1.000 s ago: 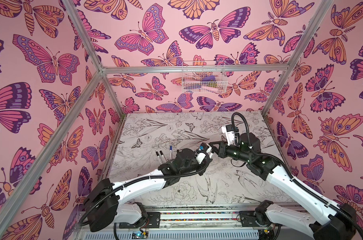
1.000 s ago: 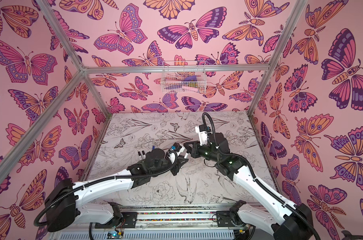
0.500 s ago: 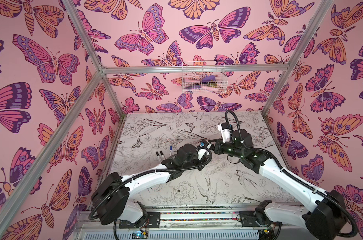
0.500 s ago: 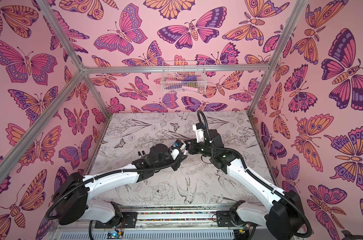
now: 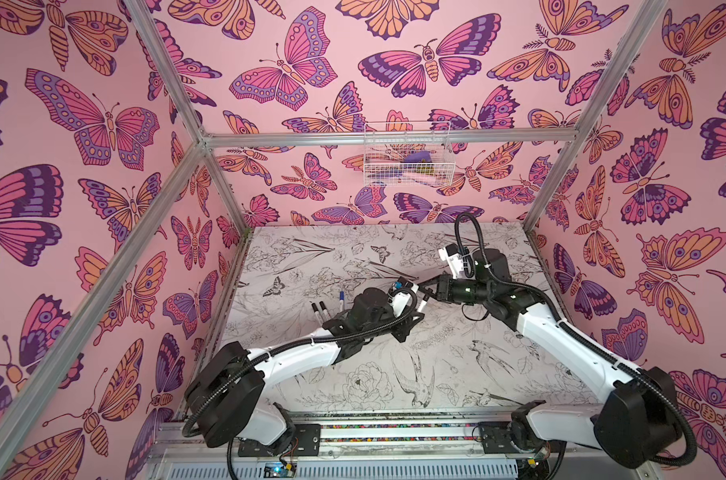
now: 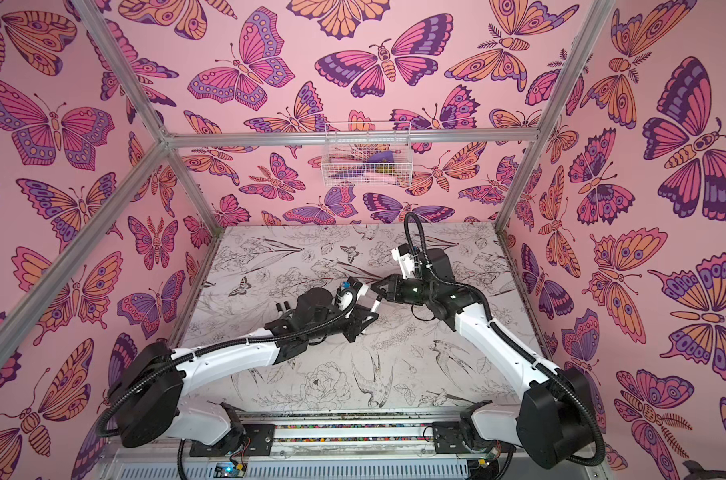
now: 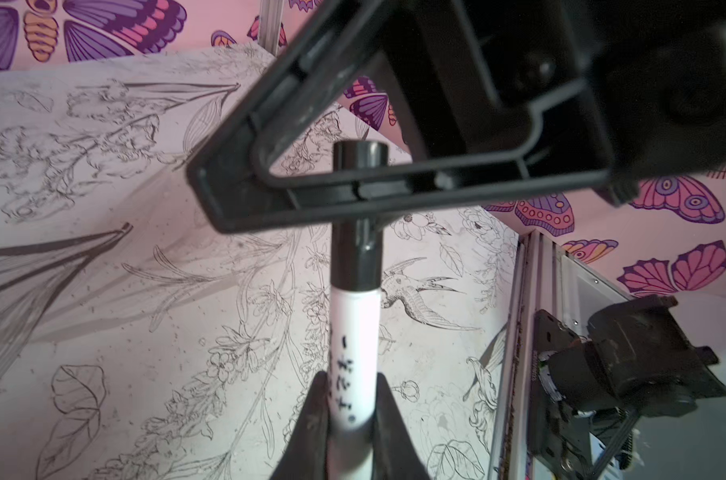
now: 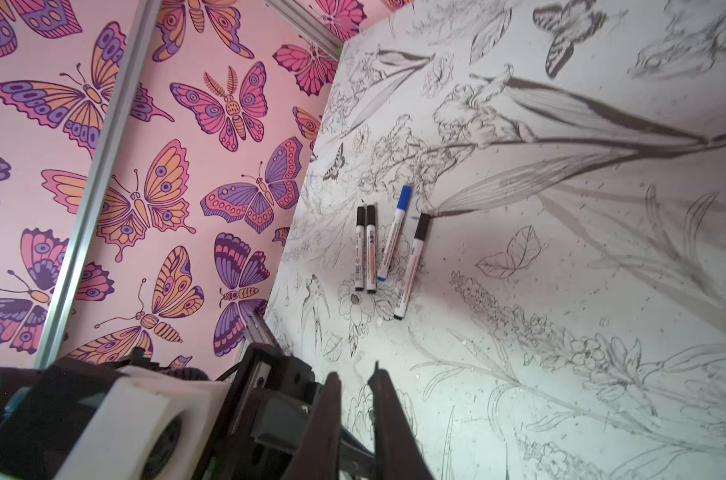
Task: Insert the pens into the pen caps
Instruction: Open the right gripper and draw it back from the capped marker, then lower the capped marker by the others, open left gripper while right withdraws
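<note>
Left claw [image 7: 350,384]: closed on the held pen; the barrel is pinched low down between the two fingers.
Held pen [image 7: 355,328]: white barrel with small black print down one side; it is projected straight out past the left claw's tips.
Cap [image 7: 358,257]: black, glossy and stubby; seated on the far end of the held pen, with no gap seen at the join.
Right claw [image 8: 355,384]: jaws are parted a little; the mat [image 8: 581,311] is seen through the gap and nothing is seen between the tips.
Right finger [image 7: 353,195]: laid across the cap in the left wrist view; contact cannot be told.
Loose pens [image 8: 390,245]: four, laid on the mat well ahead of the right claw and behind the left claw, beside its wrist.
Loose pens, look: white barrels, all capped, three black and one blue; two black-capped ones are laid side by side.
</note>
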Robot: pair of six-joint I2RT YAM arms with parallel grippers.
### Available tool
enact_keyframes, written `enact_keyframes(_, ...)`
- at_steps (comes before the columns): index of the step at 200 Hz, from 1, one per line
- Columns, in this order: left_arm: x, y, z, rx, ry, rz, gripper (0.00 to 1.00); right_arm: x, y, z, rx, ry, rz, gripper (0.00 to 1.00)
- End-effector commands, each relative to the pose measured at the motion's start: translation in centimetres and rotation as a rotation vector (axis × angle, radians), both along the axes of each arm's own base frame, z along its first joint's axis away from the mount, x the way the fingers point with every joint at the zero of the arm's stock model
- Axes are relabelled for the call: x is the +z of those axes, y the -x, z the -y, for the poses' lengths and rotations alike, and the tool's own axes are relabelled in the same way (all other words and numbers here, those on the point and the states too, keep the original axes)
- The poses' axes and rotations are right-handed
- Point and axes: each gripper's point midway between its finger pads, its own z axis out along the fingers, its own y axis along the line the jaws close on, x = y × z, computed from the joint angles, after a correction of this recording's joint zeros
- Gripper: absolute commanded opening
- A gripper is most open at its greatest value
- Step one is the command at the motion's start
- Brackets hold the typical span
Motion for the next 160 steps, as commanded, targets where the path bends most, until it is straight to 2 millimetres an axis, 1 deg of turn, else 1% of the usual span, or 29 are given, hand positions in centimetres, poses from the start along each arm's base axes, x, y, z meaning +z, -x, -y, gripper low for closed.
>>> enact_keyframes(1, 4.6, -3.9, -3.3, 0.205, 0.188, 0.089, 0.0, -2.2, 3.4, 0.3, 0.067, 0.031, -0.21, 0.39)
enact_keyframes(22, -0.1, -3.2, -4.4, 0.222, 0.108, 0.009, 0.0, 0.8, 0.4, 1.3, -0.017, -0.038, -0.14, 0.56)
enact_keyframes(40, -2.8, -2.8, -5.4, 0.257, 0.054, -0.039, 0.0, 3.5, -2.2, 3.0, -0.106, -0.102, -0.074, 0.7)
enact_keyframes(52, -4.1, -2.8, -6.4, 0.299, 0.029, -0.063, 0.0, 4.6, -3.4, 4.2, -0.162, -0.12, -0.038, 0.73)
enact_keyframes(63, -5.1, -2.9, -7.6, 0.355, 0.01, -0.085, 0.0, 5.0, -4.1, 4.9, -0.19, -0.112, -0.009, 0.73)
enact_keyframes(72, -6.0, -3.0, -8.6, 0.409, -0.012, -0.109, 0.0, 4.6, -4.2, 5.3, -0.2, -0.082, -0.004, 0.73)
enact_keyframes(91, -8.0, -3.4, -11.0, 0.525, -0.096, -0.17, 0.0, 2.9, -4.0, 5.5, -0.188, -0.017, -0.038, 0.72)
enact_keyframes(106, -9.5, -3.5, -12.1, 0.563, -0.18, -0.206, 0.0, 1.5, -3.9, 5.7, -0.184, 0.016, -0.072, 0.7)
enact_keyframes(131, -11.1, -4.1, -11.8, 0.542, -0.269, -0.236, 0.0, 0.2, -4.0, 6.0, -0.183, 0.056, -0.092, 0.69)
enact_keyframes(160, -13.6, -4.8, -12.1, 0.573, -0.31, -0.323, 0.0, 0.3, -4.3, 6.0, -0.176, 0.08, -0.081, 0.68)
